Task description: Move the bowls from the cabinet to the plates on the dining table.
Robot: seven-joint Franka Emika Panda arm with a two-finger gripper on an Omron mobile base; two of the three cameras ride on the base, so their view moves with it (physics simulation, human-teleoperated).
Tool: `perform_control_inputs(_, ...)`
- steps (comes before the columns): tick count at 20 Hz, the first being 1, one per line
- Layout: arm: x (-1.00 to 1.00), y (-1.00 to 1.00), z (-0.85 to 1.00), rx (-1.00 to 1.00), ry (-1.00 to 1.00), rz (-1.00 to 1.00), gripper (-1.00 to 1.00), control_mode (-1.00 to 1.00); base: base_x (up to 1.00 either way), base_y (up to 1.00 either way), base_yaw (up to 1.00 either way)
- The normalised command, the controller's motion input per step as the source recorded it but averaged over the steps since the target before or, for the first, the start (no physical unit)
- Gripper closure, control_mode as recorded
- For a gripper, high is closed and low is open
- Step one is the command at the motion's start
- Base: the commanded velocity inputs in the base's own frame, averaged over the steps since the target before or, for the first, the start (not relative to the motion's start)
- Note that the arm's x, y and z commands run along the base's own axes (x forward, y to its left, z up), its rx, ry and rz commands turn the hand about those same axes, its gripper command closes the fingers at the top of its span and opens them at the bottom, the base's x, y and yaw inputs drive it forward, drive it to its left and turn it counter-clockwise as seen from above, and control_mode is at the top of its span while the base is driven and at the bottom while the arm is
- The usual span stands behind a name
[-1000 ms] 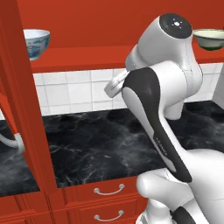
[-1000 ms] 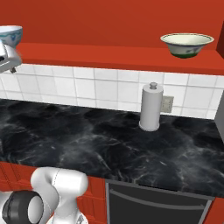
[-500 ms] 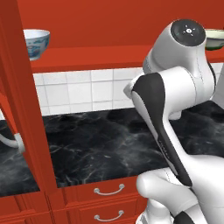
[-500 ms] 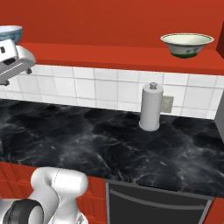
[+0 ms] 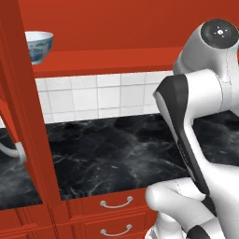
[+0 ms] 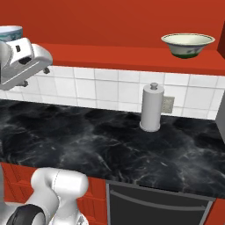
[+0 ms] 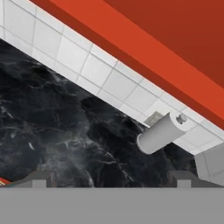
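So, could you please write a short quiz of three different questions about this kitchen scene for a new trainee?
1. True or false: the cream bowl with green markings rests on the red cabinet shelf.
2. Multiple choice: what stands on the black marble counter against the tiled wall? A) a kettle B) a paper towel holder C) a plate
3. Fill the gap: the gripper is ____ and holds nothing.

Key: 1 true. 2 B. 3 open. The white bowl with blue pattern also sits on the shelf, at the left.
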Motion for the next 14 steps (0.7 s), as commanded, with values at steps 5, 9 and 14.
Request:
perform_control_inputs(5,0.0,-0.55,0.03,-0.06,0.0,-0.07,-1.0,-1.0,0.0,0.0,0.0)
perform_control_inputs(9,0.0,-0.58,0.04,-0.06,-0.02,-0.08,-1.0,-1.0,0.0,0.0,0.0)
perform_control_inputs(14,0.0,-0.57,0.02,-0.06,-0.1,-0.08,-1.0,-1.0,0.0,0.0,0.0)
